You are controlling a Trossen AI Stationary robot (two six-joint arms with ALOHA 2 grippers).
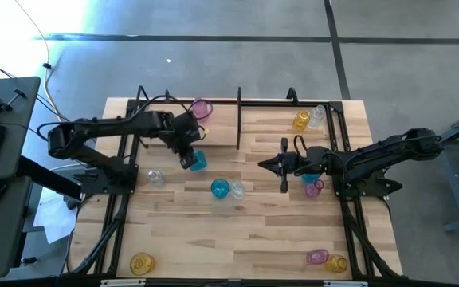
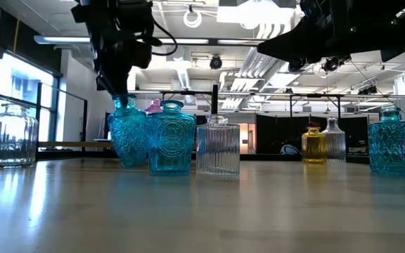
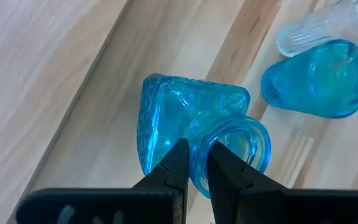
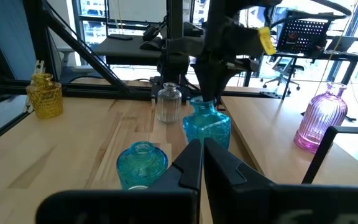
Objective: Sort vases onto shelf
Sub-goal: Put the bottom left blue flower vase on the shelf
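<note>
A blue vase (image 3: pixel 194 134) is held by its rim in the narrow pinch of the left gripper (image 3: pixel 194 163), one finger inside the neck and one outside, a little left of the middle of the table (image 1: pixel 253 239). The right gripper (image 1: pixel 271 165) is shut on nothing and is kept waiting right of the middle. The job looks only partly done. A pink vase (image 1: pixel 201 107) is seen at the far edge by the black shelf rods (image 1: pixel 239 119), and a yellow vase (image 1: pixel 301 120) and a clear vase (image 1: pixel 317 115) are seen near the far right corner. Many vases are left: another blue one (image 1: pixel 220 188) in the middle, a clear one (image 1: pixel 155 178) toward the left edge, and more by the near corners.
</note>
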